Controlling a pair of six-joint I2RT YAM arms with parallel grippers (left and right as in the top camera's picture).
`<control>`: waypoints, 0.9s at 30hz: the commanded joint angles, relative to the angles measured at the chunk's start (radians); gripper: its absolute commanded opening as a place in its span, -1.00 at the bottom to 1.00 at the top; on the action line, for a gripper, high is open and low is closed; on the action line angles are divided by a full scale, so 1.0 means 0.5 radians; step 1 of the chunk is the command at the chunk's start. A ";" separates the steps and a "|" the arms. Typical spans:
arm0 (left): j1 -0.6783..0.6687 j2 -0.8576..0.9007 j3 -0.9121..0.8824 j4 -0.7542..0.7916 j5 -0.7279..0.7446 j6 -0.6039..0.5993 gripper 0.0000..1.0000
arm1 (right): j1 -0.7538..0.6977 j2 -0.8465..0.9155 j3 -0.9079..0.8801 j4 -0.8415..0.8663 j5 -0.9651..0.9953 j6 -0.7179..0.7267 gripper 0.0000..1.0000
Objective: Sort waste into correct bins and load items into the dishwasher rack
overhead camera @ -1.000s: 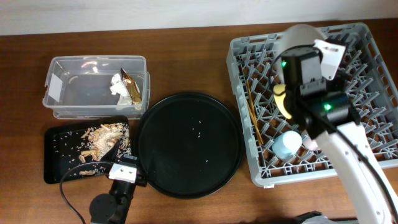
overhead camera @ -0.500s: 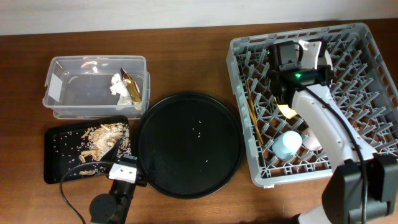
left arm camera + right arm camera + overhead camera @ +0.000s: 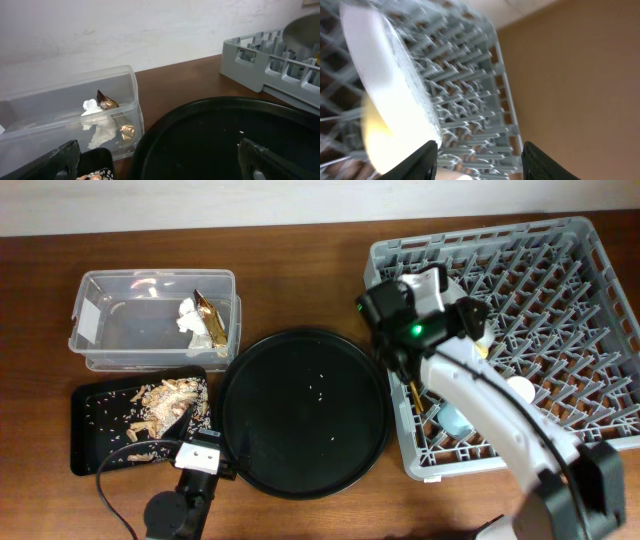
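wooden table, pale wall, and a rack half hidden under the right arm

a dark brown wooden table [image 3: 300, 280] lies under everything, with a strip of pale wall [image 3: 200, 200] along its far edge. the left wrist view shows that wall whitish and faintly scuffed. at the left, the clear tub [image 3: 130, 330] holds the crumpled tissue [image 3: 187, 317] and the gold-brown wrapper [image 3: 208, 320]. just in front of it, the flat black tray [image 3: 85, 420] carries the food scraps [image 3: 165, 402]. the round black tray [image 3: 300, 440] sits mid-table with a few pale specks on it. the dishwasher rack [image 3: 590, 250] fills the right side.

the right arm lies across the rack's left part and covers much of it. only a short bit of the chopsticks [image 3: 413, 394] and an edge of the light-blue cup [image 3: 453, 419] show past it. the right wrist view is blurred: the pale plate [image 3: 380, 75] stands among the pegs, with a yellow smear below it too soft to name. the right gripper [image 3: 480, 160] has its jaws apart, with nothing between them. the left gripper [image 3: 160, 162] sits low beside the flat black tray, jaws wide apart, its body and wrist in frame.
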 commanded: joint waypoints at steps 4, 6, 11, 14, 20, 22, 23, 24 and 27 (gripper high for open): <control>0.011 -0.018 -0.007 -0.008 0.016 0.032 0.99 | 0.329 -0.628 0.141 -0.177 -0.554 0.237 0.25; 0.011 -0.018 -0.007 -0.008 0.016 0.032 0.99 | 0.410 -0.818 0.149 -0.200 -0.803 0.279 0.44; 0.011 -0.018 -0.007 -0.008 0.016 0.032 0.99 | 0.454 -1.120 0.148 -0.196 -1.485 0.279 0.98; 0.011 -0.018 -0.007 -0.008 0.016 0.032 0.99 | 0.453 -1.250 0.148 -0.182 -2.087 0.277 0.97; 0.011 -0.018 -0.007 -0.008 0.016 0.032 0.99 | 0.447 -1.426 0.148 -0.304 -1.753 0.104 0.97; 0.011 -0.018 -0.007 -0.008 0.016 0.032 0.99 | 0.447 -1.523 0.148 -0.352 -1.576 0.104 0.97; 0.011 -0.018 -0.007 -0.008 0.016 0.032 0.99 | 0.447 -1.581 0.148 -0.381 -1.502 0.104 0.97; 0.011 -0.018 -0.007 -0.008 0.016 0.032 0.99 | 0.447 -1.631 0.147 -0.404 -1.450 0.104 0.97; 0.011 -0.018 -0.007 -0.008 0.016 0.032 0.99 | 0.366 -1.833 0.101 -0.433 -1.270 0.105 0.97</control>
